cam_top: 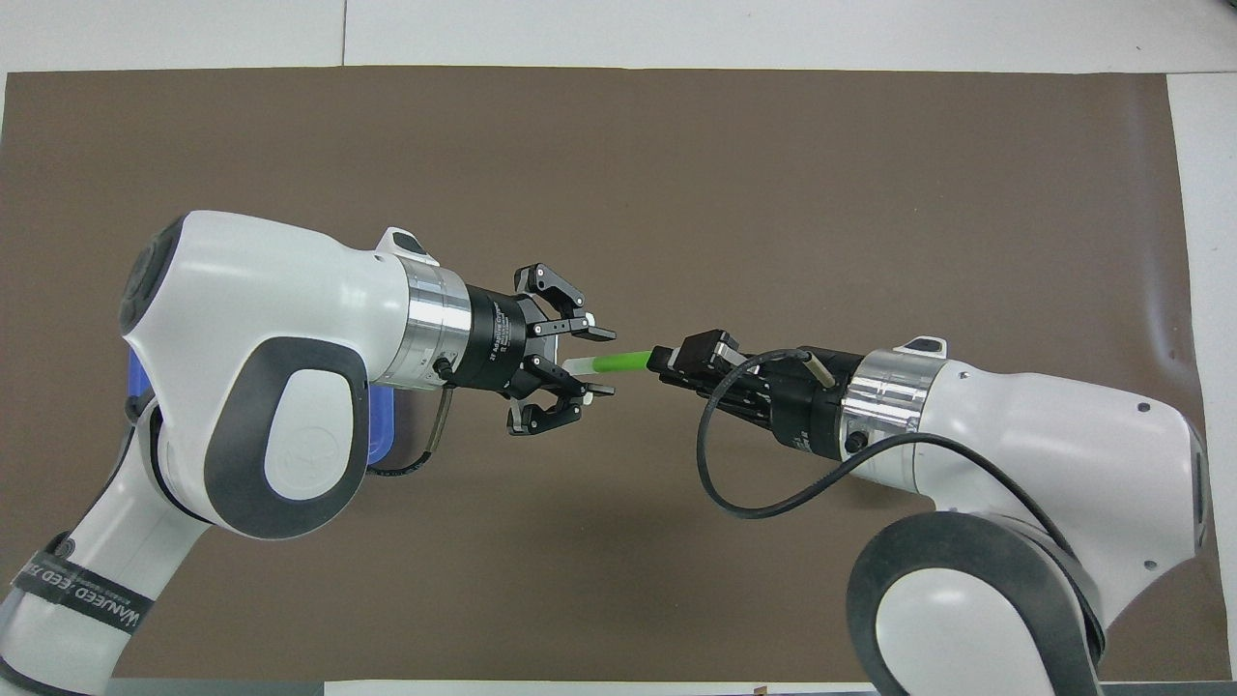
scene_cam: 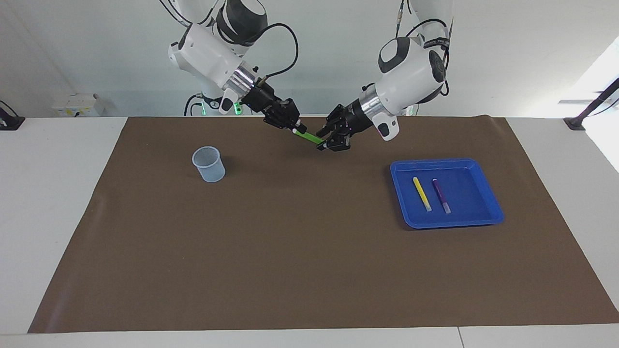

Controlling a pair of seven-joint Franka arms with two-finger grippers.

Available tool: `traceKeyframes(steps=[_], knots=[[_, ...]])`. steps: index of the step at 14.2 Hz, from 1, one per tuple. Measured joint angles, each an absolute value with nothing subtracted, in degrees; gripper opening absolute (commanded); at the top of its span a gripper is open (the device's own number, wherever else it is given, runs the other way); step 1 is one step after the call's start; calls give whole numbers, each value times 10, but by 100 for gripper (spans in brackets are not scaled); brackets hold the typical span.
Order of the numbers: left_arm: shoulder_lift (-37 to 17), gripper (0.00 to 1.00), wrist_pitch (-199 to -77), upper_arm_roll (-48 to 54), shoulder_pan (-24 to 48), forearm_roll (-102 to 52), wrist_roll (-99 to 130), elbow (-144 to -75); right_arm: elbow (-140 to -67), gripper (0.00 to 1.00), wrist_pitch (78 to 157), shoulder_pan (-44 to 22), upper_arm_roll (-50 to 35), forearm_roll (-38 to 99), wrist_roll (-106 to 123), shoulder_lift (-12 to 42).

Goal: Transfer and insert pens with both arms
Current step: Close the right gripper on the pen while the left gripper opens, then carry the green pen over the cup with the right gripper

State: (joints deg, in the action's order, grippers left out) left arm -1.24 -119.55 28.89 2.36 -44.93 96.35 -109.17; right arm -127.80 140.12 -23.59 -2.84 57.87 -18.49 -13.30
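Note:
The green pen point(scene_cam: 309, 137) hangs in the air between the two grippers, over the brown mat near the robots. My right gripper point(scene_cam: 296, 128) is shut on one end of it. My left gripper point(scene_cam: 323, 140) is open, its fingers spread on either side of the pen's whitish end without closing on it. In the overhead view the green pen point(cam_top: 618, 362) runs from the right gripper point(cam_top: 662, 360) into the open left gripper point(cam_top: 599, 362). The yellow pen point(scene_cam: 422, 193) and the purple pen point(scene_cam: 441, 195) lie side by side in the blue tray point(scene_cam: 445, 223).
A clear plastic cup point(scene_cam: 209, 164) stands upright on the brown mat point(scene_cam: 309, 251) toward the right arm's end. The blue tray lies toward the left arm's end; in the overhead view only a corner of it point(cam_top: 382, 435) shows under the left arm.

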Motion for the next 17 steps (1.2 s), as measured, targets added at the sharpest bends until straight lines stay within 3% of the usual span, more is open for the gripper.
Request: traceKeyframes(steps=[2,4,7,11,13,17], knots=[[-11,100,-1196,286,22,-449,950,-1092,-1276,0,1375,-226,-25,516,-174,-134],[-11,100,-1196,283,12,-449,903,-1094,-1261,0,1296,-191,-24,402,-167,-138],[-11,100,-1189,280,-25,-387,826,-1097,-1218,0,1156,-107,-22,294,-70,-143],[-11,100,-1144,279,-79,-322,646,-1098,-1194,0,1044,-4,-19,190,92,-142],[-11,100,-1122,277,-105,-271,539,-1103,-1170,0,1012,17,-18,139,125,-137],[-15,100,-1121,276,-154,-169,315,-1136,-1158,0,1020,12,-29,102,137,-127]])
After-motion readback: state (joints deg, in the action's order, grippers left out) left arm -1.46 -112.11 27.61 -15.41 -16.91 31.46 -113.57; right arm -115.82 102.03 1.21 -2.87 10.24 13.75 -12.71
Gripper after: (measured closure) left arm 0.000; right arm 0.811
